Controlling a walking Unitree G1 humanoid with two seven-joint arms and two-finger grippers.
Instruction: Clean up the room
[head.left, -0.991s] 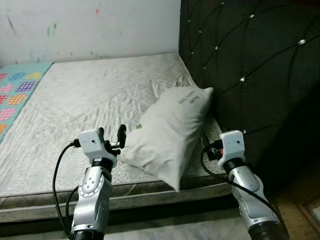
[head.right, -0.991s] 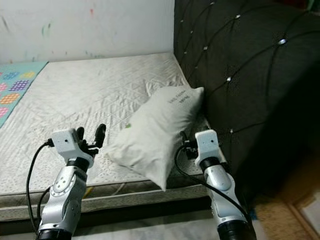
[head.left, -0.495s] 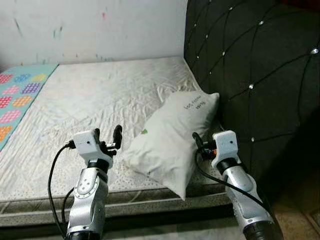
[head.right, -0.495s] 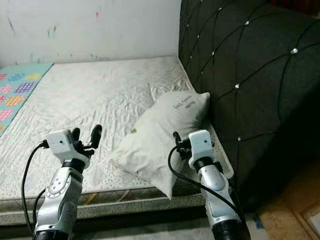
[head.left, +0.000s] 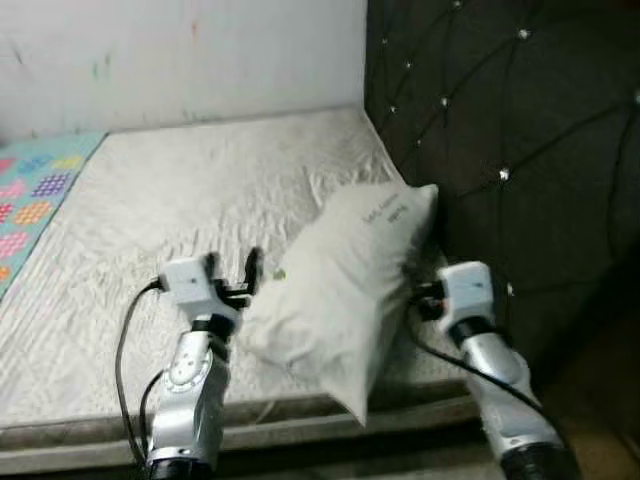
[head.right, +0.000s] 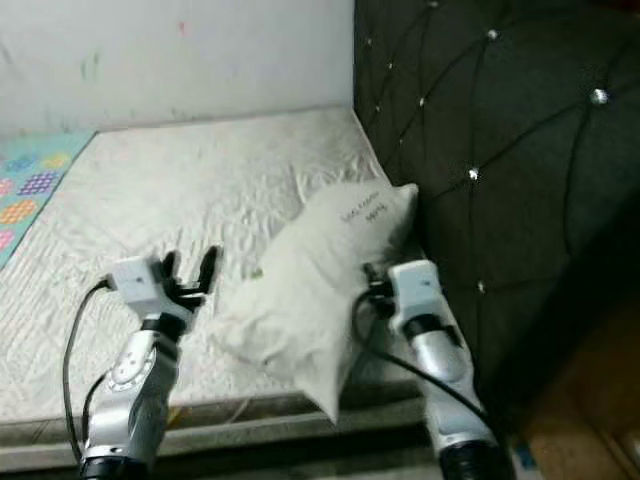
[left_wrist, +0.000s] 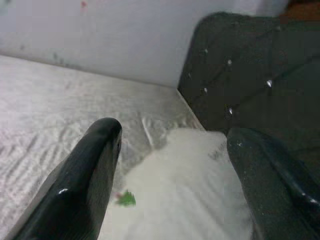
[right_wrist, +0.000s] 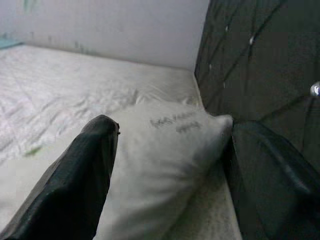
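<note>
White pillow (head.left: 345, 285): lies on bare mattress (head.left: 150, 220), far end with printed text leaning against dark tufted headboard (head.left: 500, 130), near end overhanging mattress front edge. Small green mark on pillow (left_wrist: 126, 199).
Left gripper (head.left: 240, 275): fingers spread, just beside pillow's left side.
Right gripper (head.right: 368, 280): at pillow's right side, between pillow and headboard; fingers spread in wrist view.
Colourful patterned mat (head.left: 35, 200): at mattress's far left.
White wall (head.left: 180, 50): behind bed.

Both head views look down from beyond the bed's (head.left: 150, 200) near edge toward its headboard (head.left: 500, 120) corner. Each wrist view looks closely along its jaws, sharing the pillow (head.left: 345, 280).
</note>
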